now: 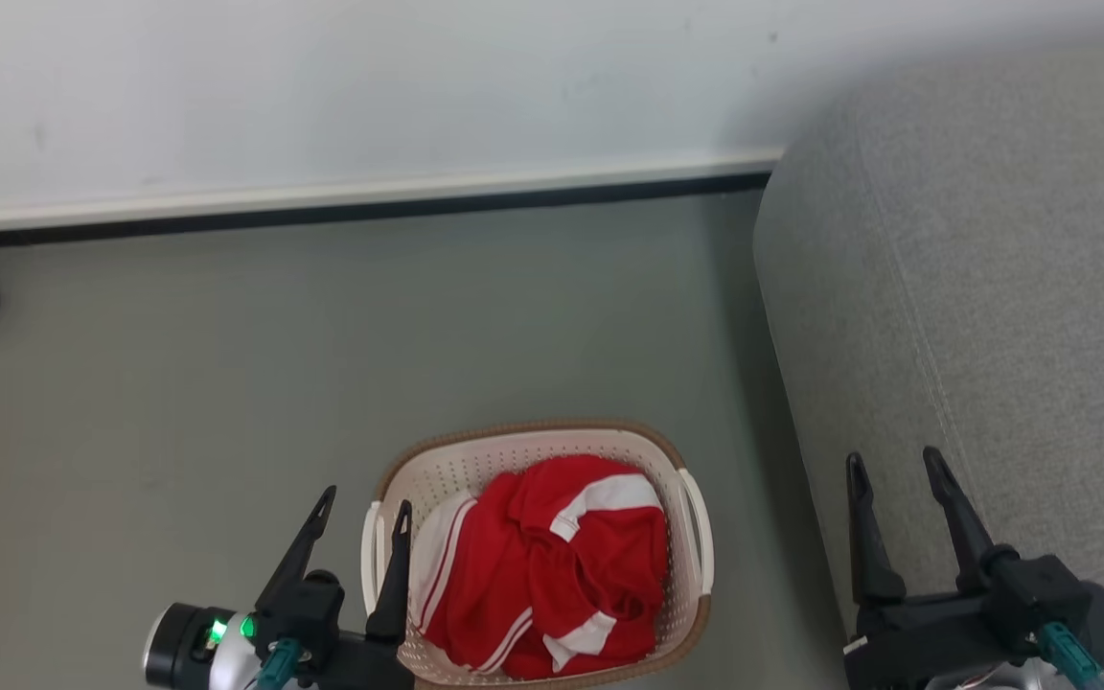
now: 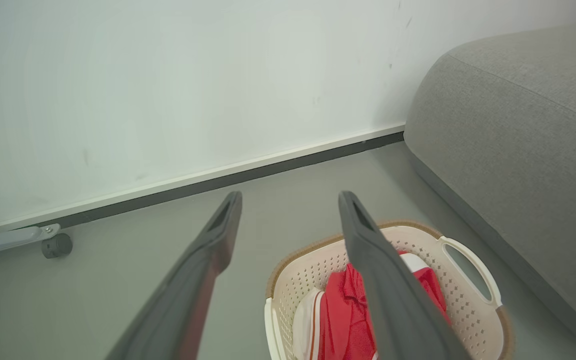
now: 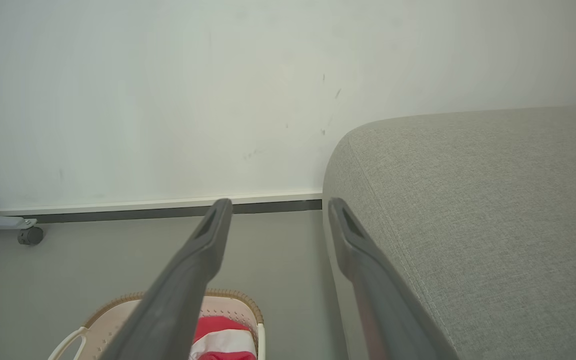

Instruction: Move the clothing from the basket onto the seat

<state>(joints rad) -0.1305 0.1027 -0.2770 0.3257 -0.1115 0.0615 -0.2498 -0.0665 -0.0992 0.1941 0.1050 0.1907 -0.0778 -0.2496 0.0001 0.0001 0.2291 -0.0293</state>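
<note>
Left gripper (image 1: pixel 367 498), jaws wide, beside basket (image 1: pixel 533 428) of clothing (image 1: pixel 552 565)

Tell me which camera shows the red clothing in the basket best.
The head view: the shiny red, white-striped clothing lies almost whole in sight from above. The left wrist view shows a part behind a dark finger; the right wrist view, a sliver at its bottom edge.
</note>
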